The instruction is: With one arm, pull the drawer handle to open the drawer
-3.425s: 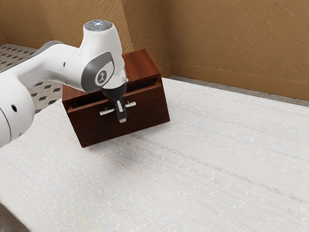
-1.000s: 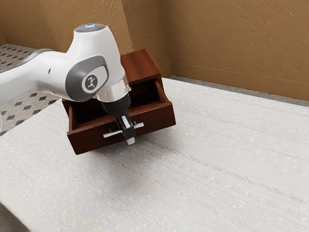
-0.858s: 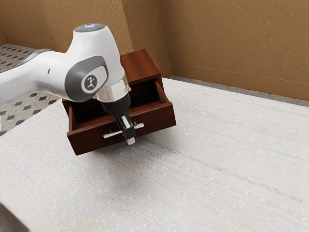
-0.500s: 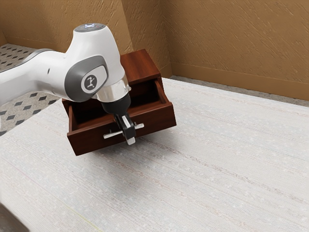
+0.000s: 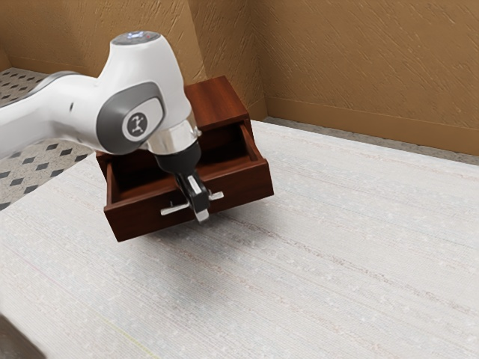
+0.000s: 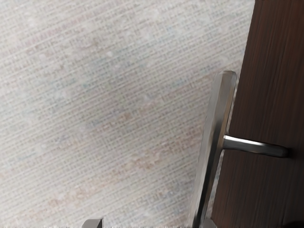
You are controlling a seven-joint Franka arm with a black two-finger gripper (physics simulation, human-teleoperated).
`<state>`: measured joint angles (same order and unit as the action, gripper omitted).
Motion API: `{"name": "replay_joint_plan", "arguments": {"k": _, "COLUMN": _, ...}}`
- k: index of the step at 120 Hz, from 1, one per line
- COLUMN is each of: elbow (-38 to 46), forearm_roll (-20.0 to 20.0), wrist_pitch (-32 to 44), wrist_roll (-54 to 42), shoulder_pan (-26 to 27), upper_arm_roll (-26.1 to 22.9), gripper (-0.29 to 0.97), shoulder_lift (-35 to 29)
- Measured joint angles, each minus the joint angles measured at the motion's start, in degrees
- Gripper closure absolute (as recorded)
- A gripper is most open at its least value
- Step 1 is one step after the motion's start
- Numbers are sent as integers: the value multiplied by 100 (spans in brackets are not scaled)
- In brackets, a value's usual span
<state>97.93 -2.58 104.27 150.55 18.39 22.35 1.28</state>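
One pale, textured desk [image 5: 337, 262] carries a dark-wood cabinet [image 5: 217, 97] toward the exterior view's left. White Franka arm [image 5: 90, 112] reaches in over the cabinet. Drawer [image 5: 142, 213] stands partway out, interior showing. Silver bar handle [image 5: 174, 209] sits on the drawer front, w/ black fingers [image 5: 197, 206] hanging across its middle. Fingers are spread, not pinching; in the wrist view the bar runs just beside one fingertip.

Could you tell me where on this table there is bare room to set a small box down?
The table is bare in front of the open drawer and across to the exterior view's right, up to the wall. It is crowded at the handle, where the gripper hangs.
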Motion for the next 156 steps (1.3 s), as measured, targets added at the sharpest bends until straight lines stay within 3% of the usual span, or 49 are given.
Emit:
{"name": "replay_joint_plan", "arguments": {"k": 53, "elbow": -298, "forearm_roll": 26, "wrist_pitch": -256, "wrist_roll": 7, "shoulder_pan": 29, "upper_arm_roll": -2, "gripper": 43, "shoulder_lift": -99}}
{"name": "replay_joint_plan", "arguments": {"k": 76, "elbow": -374, "forearm_roll": 3, "wrist_pitch": -259, "wrist_roll": 5, "shoulder_pan": 65, "upper_arm_roll": -56, "gripper": 23, "shoulder_lift": -376}}
{"name": "replay_joint_plan", "arguments": {"k": 89, "elbow": -360, "forearm_roll": 29, "wrist_pitch": -277, "wrist_roll": 1, "shoulder_pan": 14, "upper_arm_roll": -324, "gripper": 15, "shoulder_lift": -520}}
{"name": "replay_joint_plan", "arguments": {"k": 100, "elbow": -339, "forearm_roll": 38, "wrist_pitch": -376, "wrist_roll": -154, "shoulder_pan": 381, "upper_arm_roll": -481, "gripper": 11, "shoulder_lift": -592}}
{"name": "replay_joint_plan", "arguments": {"k": 113, "elbow": -410, "forearm_roll": 37, "wrist_pitch": -619, "wrist_roll": -1267, "shoulder_pan": 546, "upper_arm_roll": -223, "gripper": 7, "shoulder_lift": -777}}
{"name": "replay_joint_plan", "arguments": {"k": 130, "elbow": -586, "forearm_roll": 60, "wrist_pitch": -826, "wrist_roll": -3820, "shoulder_pan": 284, "upper_arm_roll": -47, "gripper": 5, "shoulder_lift": -835}}
{"name": "replay_joint_plan", "arguments": {"k": 147, "elbow": -575, "forearm_roll": 79, "wrist_pitch": -1000, "wrist_roll": -6283, "shoulder_pan": -1257, "upper_arm_roll": -1157, "gripper": 4, "shoulder_lift": -726}}
{"name": "replay_joint_plan", "arguments": {"k": 156, "elbow": -554, "forearm_roll": 144, "wrist_pitch": -1065, "wrist_roll": -7414, "shoulder_pan": -1636, "upper_arm_roll": -1426, "gripper": 3, "shoulder_lift": -662}}
